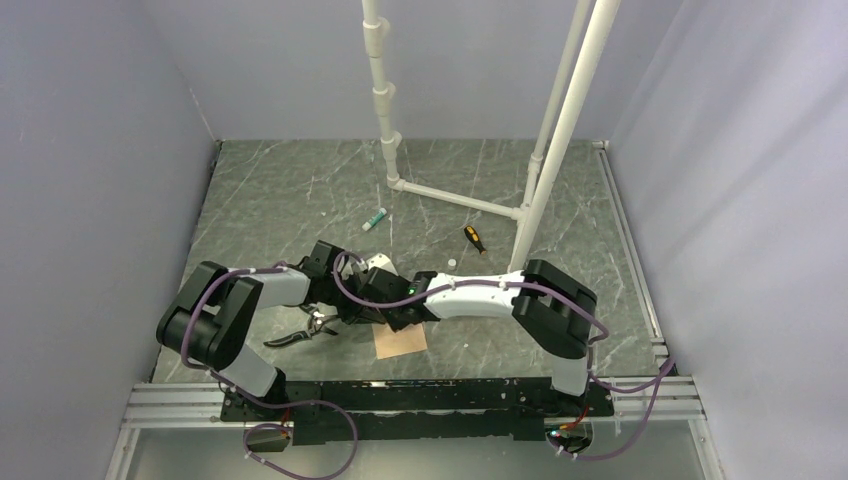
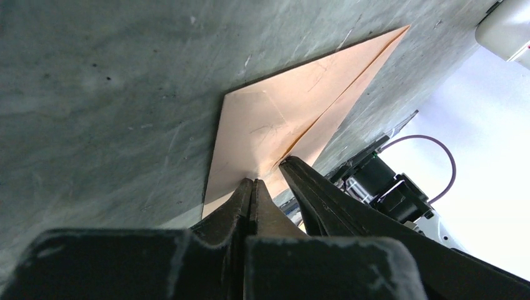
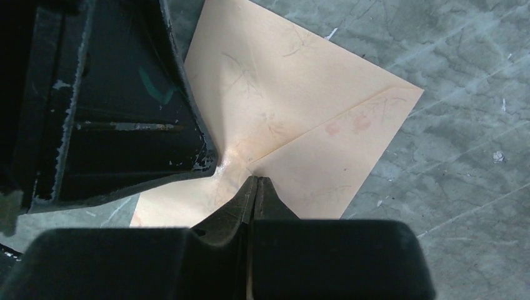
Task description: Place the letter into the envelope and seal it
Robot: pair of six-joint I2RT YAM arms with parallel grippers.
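The envelope is lying flap-up on the table, near its near edge, directly under both claws. The left gripper and right gripper, each with fingers together, are pressing just beside each other at the flap's point. The letter is showing nowhere, and whether it is inside cannot be told.

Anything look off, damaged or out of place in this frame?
The envelope is puckered and wrinkled at its flap tip, where the shut left gripper and right gripper both press. Reddish smudges mark it beside the flap edge. A screwdriver and a small tube lie loose on the table.
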